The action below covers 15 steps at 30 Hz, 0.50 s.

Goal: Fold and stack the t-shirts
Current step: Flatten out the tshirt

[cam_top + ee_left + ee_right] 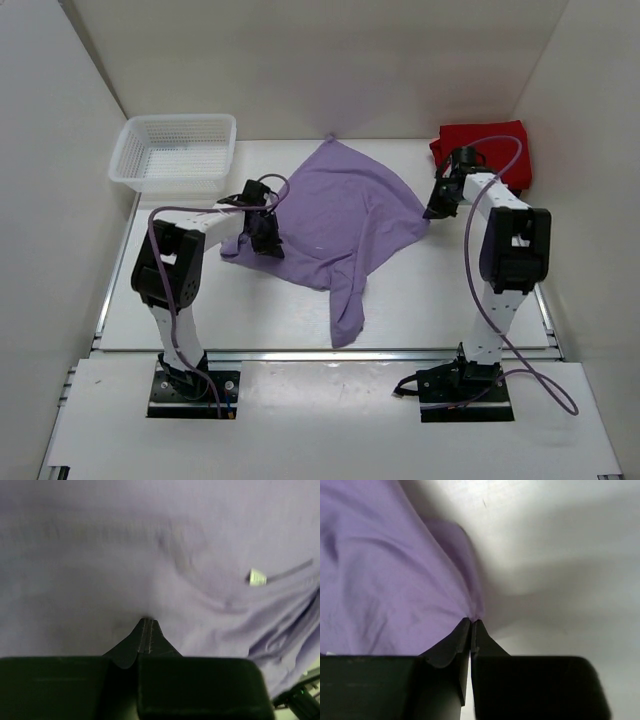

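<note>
red shirt (482,150) looks already folded at the far right. purple shirt (345,215) lies rumpled, not yet folded; left claw (265,240) is shut over it and right claw (436,208) pinches its edge.

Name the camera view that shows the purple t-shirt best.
Top external: the purple t-shirt shows whole, outline and all. Left wrist shows only blurred cloth filling the frame, with a small white tag; right wrist shows just its edge, pinched in the shut right hand.

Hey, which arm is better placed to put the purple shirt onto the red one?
Probably right: the right gripper pinches the purple t-shirt close to the red t-shirt, while the left gripper is shut over its opposite side, nearer the basket.
</note>
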{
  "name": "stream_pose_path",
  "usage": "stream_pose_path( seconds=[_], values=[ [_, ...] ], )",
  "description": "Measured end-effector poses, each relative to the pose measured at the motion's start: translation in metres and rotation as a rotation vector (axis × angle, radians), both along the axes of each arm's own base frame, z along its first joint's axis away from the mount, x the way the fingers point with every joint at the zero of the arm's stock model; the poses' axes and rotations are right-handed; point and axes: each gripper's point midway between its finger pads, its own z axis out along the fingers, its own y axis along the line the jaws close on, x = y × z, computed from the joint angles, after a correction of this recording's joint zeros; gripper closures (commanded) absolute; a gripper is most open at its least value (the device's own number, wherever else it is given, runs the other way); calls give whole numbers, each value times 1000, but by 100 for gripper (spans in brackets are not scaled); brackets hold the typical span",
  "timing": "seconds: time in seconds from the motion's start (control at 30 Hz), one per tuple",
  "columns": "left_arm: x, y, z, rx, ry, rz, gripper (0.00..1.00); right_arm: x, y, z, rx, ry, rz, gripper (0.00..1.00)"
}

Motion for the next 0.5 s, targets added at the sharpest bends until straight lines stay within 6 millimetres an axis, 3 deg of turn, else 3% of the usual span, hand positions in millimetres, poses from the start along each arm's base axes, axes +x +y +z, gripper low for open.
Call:
stream_pose_path(
  seconds=[0.2, 0.33, 0.4, 0.5],
  values=[
    [40, 2, -5, 19, -7, 2, 100, -94, -23, 44, -92, 8, -70, 100],
    [84, 2, 0, 29, -57, 7, 100, -143, -31, 44, -126, 51, -101, 100],
    [106, -1, 6, 24, -95, 2, 79, -168, -30, 33, -133, 104, -103, 100],
    [118, -9, 18, -3, -128, -11, 70, -198, -24, 17, -134, 184, -91, 100]
  ],
)
